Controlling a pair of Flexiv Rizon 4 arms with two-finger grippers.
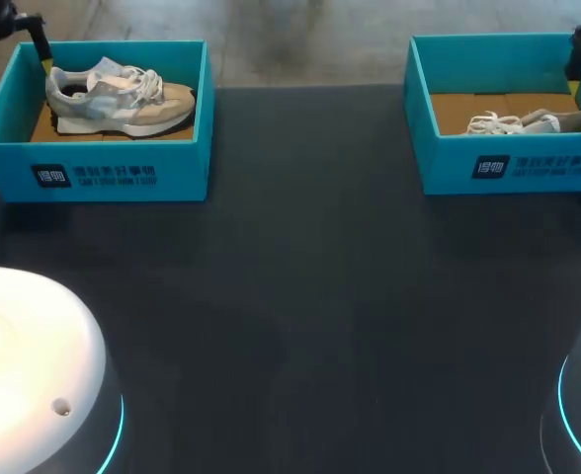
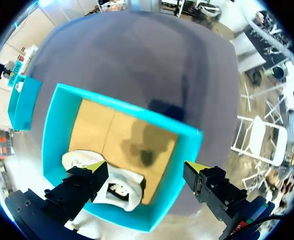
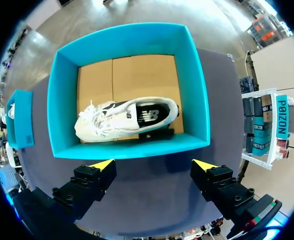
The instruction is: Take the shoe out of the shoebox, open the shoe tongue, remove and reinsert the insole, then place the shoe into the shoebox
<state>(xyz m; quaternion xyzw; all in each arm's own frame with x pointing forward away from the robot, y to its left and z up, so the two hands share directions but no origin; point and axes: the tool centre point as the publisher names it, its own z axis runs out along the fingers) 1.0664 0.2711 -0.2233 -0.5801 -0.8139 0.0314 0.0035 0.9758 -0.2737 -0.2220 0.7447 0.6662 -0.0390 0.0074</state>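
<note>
Over the far-left shoebox (image 1: 123, 173) and its shoe (image 1: 123, 99), the left pincer (image 2: 146, 165) is hovering released; the right pincer (image 3: 153, 163) is gaping too.

Head overlooks both shoeboxes (image 1: 123, 173); each wrist looks down into one.

The left shoebox (image 1: 123, 173) and right shoebox (image 1: 528, 170) are turquoise with brown floors, the bench (image 1: 320, 296) is dark grey, the left shoe (image 1: 123, 101) beige, grey and white, the right shoe (image 1: 542, 121) white with black lining.

On the table (image 1: 300, 296), a shoe (image 1: 123, 104) lies in the left shoebox (image 1: 123, 173), a second shoe (image 1: 542, 121) in the right shoebox (image 1: 528, 168).
</note>
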